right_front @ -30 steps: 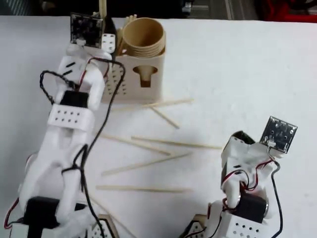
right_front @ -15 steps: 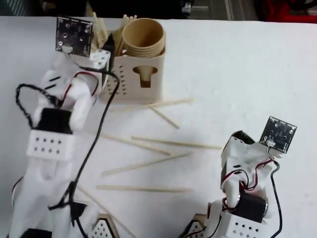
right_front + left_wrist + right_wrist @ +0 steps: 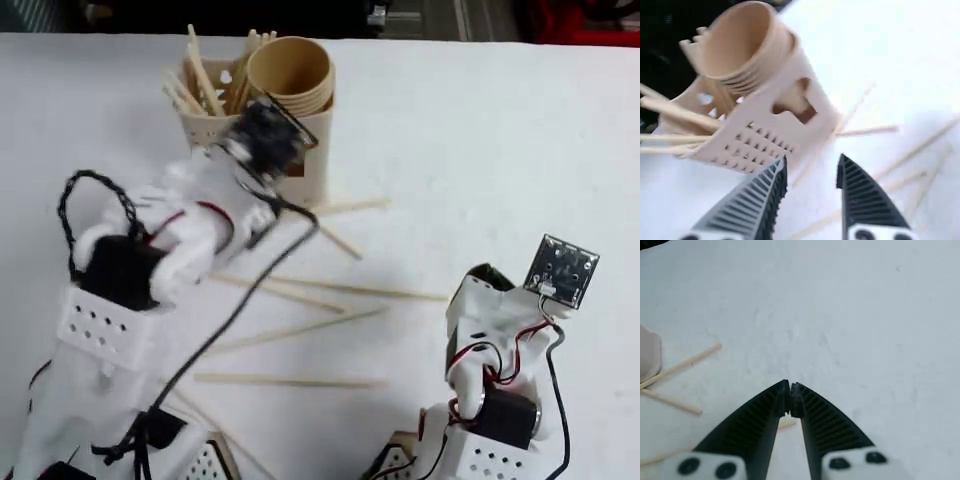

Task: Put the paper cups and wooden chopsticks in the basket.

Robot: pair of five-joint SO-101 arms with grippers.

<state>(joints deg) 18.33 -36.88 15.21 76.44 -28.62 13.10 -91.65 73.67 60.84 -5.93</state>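
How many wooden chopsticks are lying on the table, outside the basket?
7. Two chopsticks lie beside the basket, four across the table's middle, one near the left arm's base. The arm may hide more.

We count one basket (image 3: 318, 140) on the worktop (image 3: 480, 150). In it stands one stack of paper cups (image 3: 290, 72) showing about five nested rims, though we cannot fix the exact number, and a bundle of chopsticks (image 3: 200, 75) with at least five ends poking out. Lying on the worktop we count six loose chopsticks (image 3: 350, 290) in plain sight and a seventh stick (image 3: 250, 456) partly hidden beneath the left arm (image 3: 150, 270), one of two arms along with the right arm (image 3: 495, 330).
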